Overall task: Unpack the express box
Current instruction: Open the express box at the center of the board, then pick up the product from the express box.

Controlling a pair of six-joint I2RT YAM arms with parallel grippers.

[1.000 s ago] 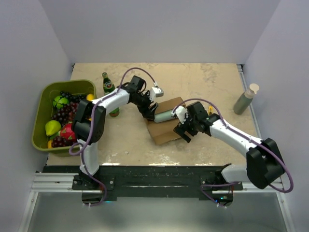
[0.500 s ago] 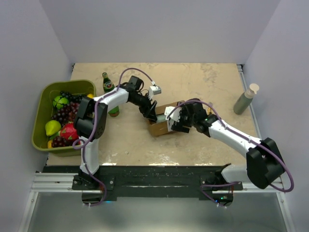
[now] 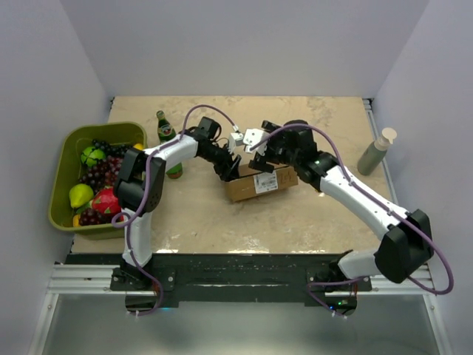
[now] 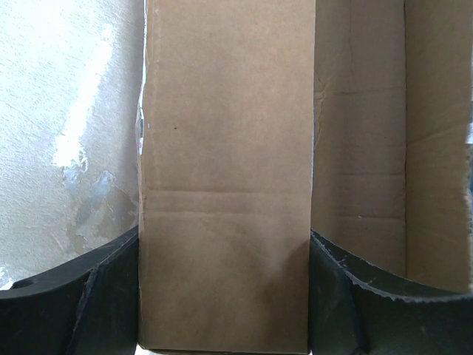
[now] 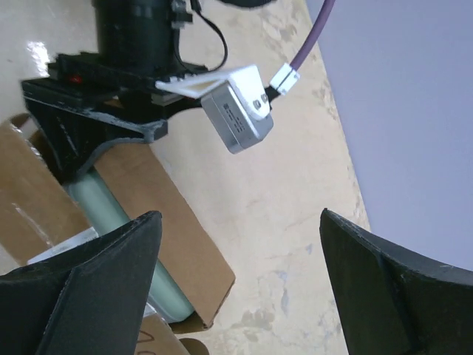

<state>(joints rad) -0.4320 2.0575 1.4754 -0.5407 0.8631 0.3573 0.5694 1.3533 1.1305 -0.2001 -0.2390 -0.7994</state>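
Observation:
The express box (image 3: 259, 185) is a brown carton lying mid-table with its white label facing the front. My left gripper (image 3: 231, 170) is at its left end and shut on a cardboard flap; in the left wrist view the flap (image 4: 225, 148) fills the gap between the gripper's (image 4: 225, 244) black fingers (image 4: 111, 296). My right gripper (image 3: 260, 148) is open and empty, raised above the box's far edge. In the right wrist view this gripper (image 5: 238, 214) looks down on the box's open end (image 5: 166, 214), where a pale green cylinder (image 5: 111, 211) lies inside.
A green glass bottle (image 3: 167, 137) stands behind the left arm. A green bin (image 3: 63, 177) of fruit sits at the left edge. A grey-green bottle with a pale cap (image 3: 375, 153) stands at the far right by the wall.
My right gripper has left the box's front side and risen up and back above it. The box has turned so its labelled face shows. My left gripper keeps its hold.

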